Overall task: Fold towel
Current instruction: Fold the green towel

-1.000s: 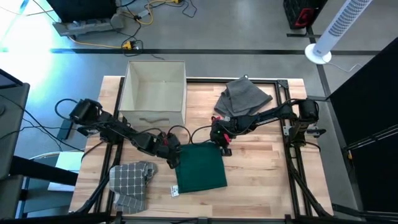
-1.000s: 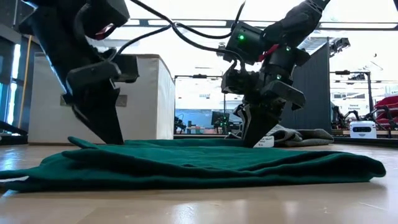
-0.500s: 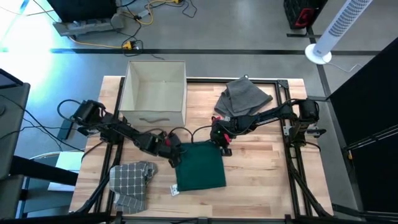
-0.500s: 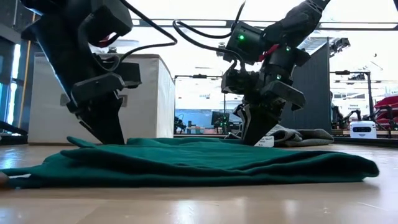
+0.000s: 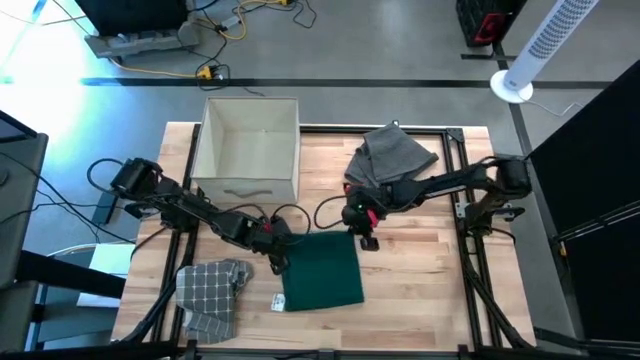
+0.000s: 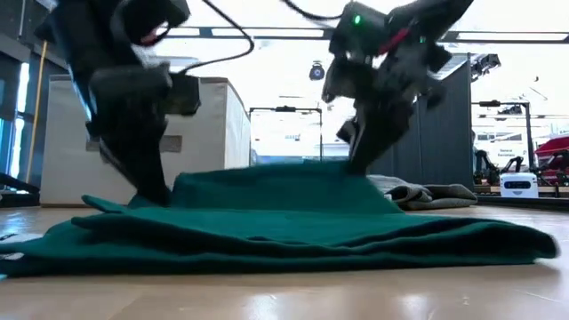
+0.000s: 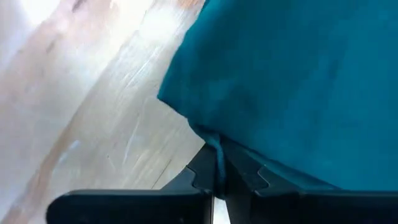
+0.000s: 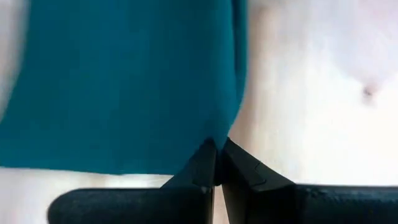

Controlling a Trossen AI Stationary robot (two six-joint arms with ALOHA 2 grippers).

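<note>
Towel [image 5: 323, 272] lengthwise toward front edge

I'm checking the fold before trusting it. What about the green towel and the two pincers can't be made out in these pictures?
- High view: the left pincer and right pincer cover the green towel corners they hold.
- Low view: the lifted far edge hides the table behind it; both arms are blurred.
- Wrist views: the towel fills only part of the picture, its other edges cut off.
- White tag: too small to read.
</note>
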